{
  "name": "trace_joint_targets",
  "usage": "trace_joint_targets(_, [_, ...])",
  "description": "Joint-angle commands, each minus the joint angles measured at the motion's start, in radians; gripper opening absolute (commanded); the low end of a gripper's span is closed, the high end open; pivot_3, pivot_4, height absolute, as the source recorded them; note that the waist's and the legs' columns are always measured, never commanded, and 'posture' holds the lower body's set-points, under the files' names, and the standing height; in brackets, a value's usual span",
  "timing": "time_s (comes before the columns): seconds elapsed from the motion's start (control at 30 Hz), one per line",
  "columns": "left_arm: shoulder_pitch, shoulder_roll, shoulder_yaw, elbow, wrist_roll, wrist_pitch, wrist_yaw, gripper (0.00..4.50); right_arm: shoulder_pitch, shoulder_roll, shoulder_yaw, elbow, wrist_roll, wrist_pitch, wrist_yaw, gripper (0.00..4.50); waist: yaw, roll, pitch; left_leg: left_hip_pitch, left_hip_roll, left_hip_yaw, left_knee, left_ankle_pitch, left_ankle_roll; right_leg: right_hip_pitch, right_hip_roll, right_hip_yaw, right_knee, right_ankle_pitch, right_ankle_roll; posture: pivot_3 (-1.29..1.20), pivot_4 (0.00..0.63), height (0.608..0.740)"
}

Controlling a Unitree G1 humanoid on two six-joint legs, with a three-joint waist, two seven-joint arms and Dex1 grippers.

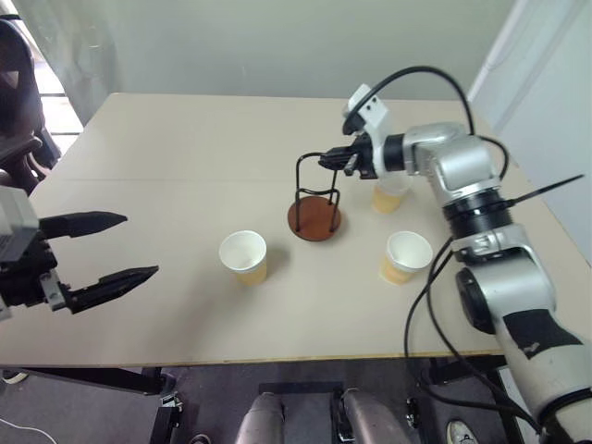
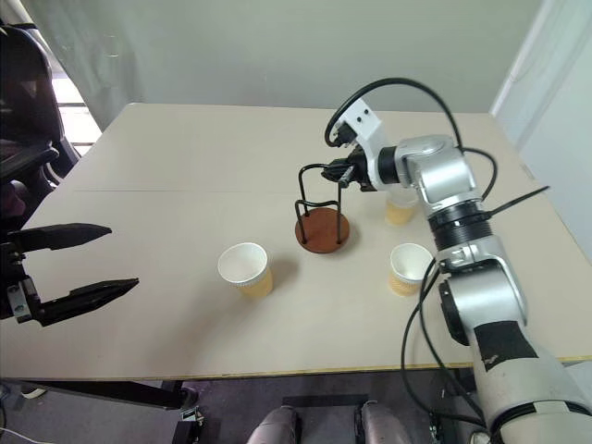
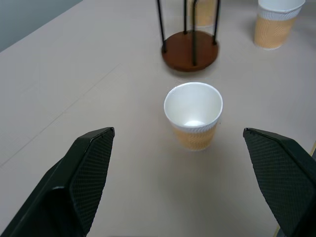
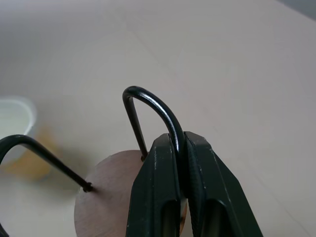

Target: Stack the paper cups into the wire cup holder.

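I see the wire cup holder [image 1: 314, 208] standing upright near the middle of the bench [image 1: 166, 166], its disc base bare and no cup inside the loops. Three paper cups stand upright and empty on the bench: one [image 1: 244, 256] toward the near edge, just left of the holder; one [image 1: 405, 256] toward the near right; one [image 2: 400, 207] beyond it, partly hidden behind the right arm. None touches the holder.

The right gripper [image 4: 181, 148] has its jaws closed on the top bend of one wire loop of the holder. The left gripper [image 1: 97, 252] hangs over the near left edge with jaws spread wide, holding nothing; the nearest cup sits ahead of it, well apart.

The far half of the bench and its left side lie open. The near edge runs close below the two nearer cups.
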Motion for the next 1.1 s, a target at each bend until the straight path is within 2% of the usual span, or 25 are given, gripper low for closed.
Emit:
trace_joint_targets(0.03, [-0.046,0.023,-0.047,0.028,0.009,-0.038,-0.002,4.50,0.083,-0.048,0.032,-0.270,0.077,0.167,0.043,0.01,0.000,0.000,0.000,0.001,0.000,0.000,0.000,0.000,0.000,0.001,0.001,0.000,0.000,0.000,0.000,0.00,0.150,0.740])
trace_joint_targets(0.23, [-0.111,0.047,-0.137,0.080,0.017,-0.067,-0.020,4.50,0.222,-0.058,-0.010,-0.591,0.189,0.400,-0.044,0.01,-0.005,0.000,0.000,0.006,0.001,0.001,0.000,0.002,0.000,0.005,0.003,0.001,0.001,0.000,0.000,0.00,0.150,0.740])
trace_joint_targets(0.4, [-0.208,0.083,-0.247,0.155,0.030,-0.105,-0.045,4.50,0.335,-0.064,-0.010,-0.768,0.234,0.466,-0.139,0.01,0.000,-0.001,0.000,0.009,0.005,0.000,0.002,0.003,0.000,0.008,0.008,0.001,0.001,-0.003,-0.007,0.00,0.150,0.740])
trace_joint_targets(0.77, [-0.291,0.116,-0.315,0.220,0.053,-0.127,-0.085,4.50,0.458,-0.041,0.022,-0.885,0.257,0.446,-0.306,0.01,0.000,-0.001,-0.001,0.009,0.007,0.001,0.002,0.004,0.001,0.006,0.012,0.004,0.001,-0.001,-0.009,0.00,0.150,0.740])
trace_joint_targets(1.1, [-0.301,0.114,-0.309,0.219,0.068,-0.122,-0.096,4.50,0.472,-0.050,0.055,-0.874,0.287,0.418,-0.332,0.01,-0.001,-0.001,-0.001,0.009,0.008,0.001,0.001,0.004,0.001,0.005,0.013,0.004,0.001,-0.001,-0.010,0.00,0.150,0.740])
